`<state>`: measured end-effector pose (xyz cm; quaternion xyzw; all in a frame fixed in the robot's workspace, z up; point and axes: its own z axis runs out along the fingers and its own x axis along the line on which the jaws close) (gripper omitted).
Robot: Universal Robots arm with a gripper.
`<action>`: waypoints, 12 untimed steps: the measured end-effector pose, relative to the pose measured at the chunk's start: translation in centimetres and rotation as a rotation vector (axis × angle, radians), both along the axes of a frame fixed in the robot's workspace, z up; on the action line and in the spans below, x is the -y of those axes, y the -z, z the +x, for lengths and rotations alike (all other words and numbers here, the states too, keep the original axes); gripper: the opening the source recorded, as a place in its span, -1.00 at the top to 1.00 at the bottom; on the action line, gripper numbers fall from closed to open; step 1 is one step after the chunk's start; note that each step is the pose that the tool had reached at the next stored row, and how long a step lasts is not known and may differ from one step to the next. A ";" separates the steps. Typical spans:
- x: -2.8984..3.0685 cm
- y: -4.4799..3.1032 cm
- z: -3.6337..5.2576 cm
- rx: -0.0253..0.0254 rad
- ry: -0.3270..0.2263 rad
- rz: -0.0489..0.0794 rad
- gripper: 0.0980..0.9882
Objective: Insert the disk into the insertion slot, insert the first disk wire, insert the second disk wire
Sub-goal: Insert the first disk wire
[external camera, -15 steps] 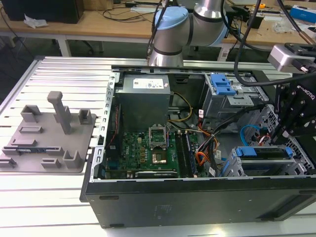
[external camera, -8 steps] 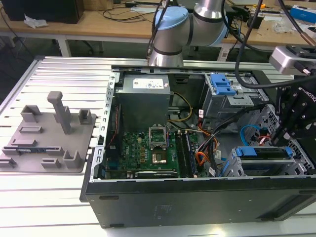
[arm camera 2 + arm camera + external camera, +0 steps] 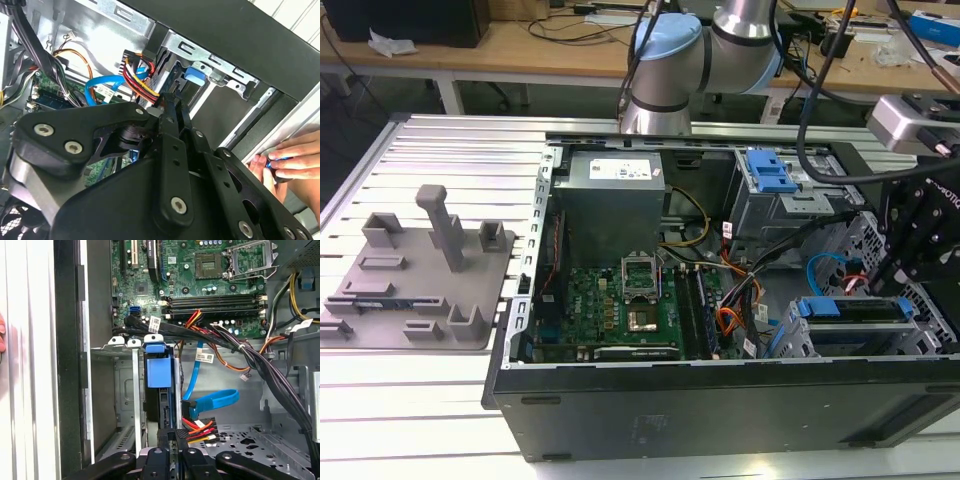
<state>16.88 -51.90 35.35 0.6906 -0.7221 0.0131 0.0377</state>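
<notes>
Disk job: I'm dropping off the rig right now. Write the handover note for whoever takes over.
Gripper: low inside the case, at the end of the disk, against the red-yellow wire bundle. Whether it grips a plug is unclear.
Disk: seated in the insertion slot, framed by its blue carrier.
Done: disk insertion looks complete.
Left: the blue flat cable and the wire bundle lie beside the disk; neither is visibly plugged in.
Note: a person's hands are beyond the case.
</notes>
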 end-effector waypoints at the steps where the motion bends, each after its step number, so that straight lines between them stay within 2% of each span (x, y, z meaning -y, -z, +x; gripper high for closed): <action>1: 0.02 0.00 0.00 0.0000 0.000 0.006 0.85; 3: 0.09 0.00 0.00 0.0000 0.000 0.016 0.85; 12: 0.21 0.05 0.00 0.0000 0.000 0.016 0.85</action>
